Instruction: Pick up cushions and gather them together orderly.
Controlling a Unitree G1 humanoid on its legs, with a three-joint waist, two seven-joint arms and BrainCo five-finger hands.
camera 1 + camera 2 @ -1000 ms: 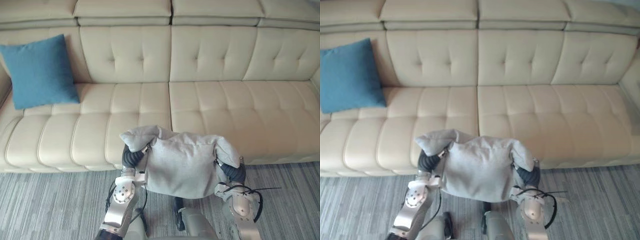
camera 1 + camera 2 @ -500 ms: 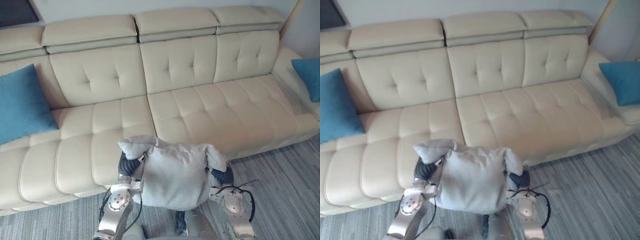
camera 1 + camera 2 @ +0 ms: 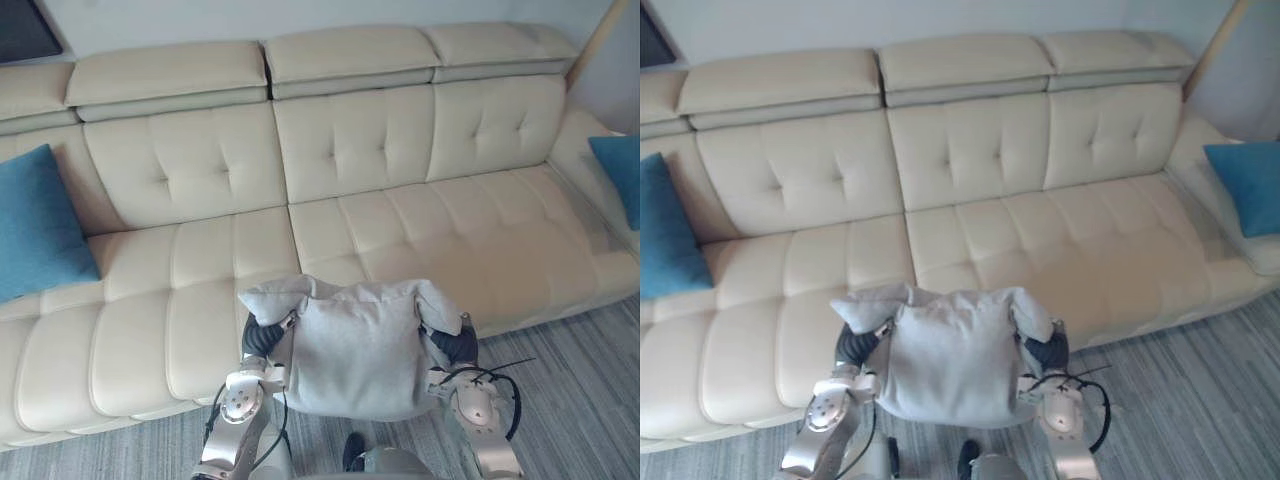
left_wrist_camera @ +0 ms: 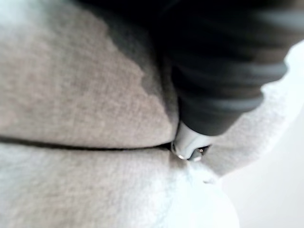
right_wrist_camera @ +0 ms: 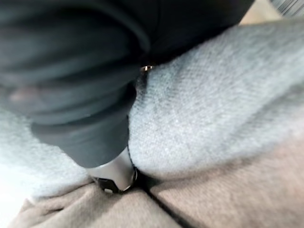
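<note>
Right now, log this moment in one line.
held: grey cushion between left hand and right hand, at sofa front | on sofa: left blue cushion, right blue cushion, at opposite ends | gathered: not yet

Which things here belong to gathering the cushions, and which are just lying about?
Part of the job:
grey cushion, carried between left hand and right hand
left blue cushion
right blue cushion

Just there:
cream sofa, with the blue cushions at its two ends
grey carpet

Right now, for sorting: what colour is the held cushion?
Light grey fabric cushion; clearest in the left eye view.
</note>
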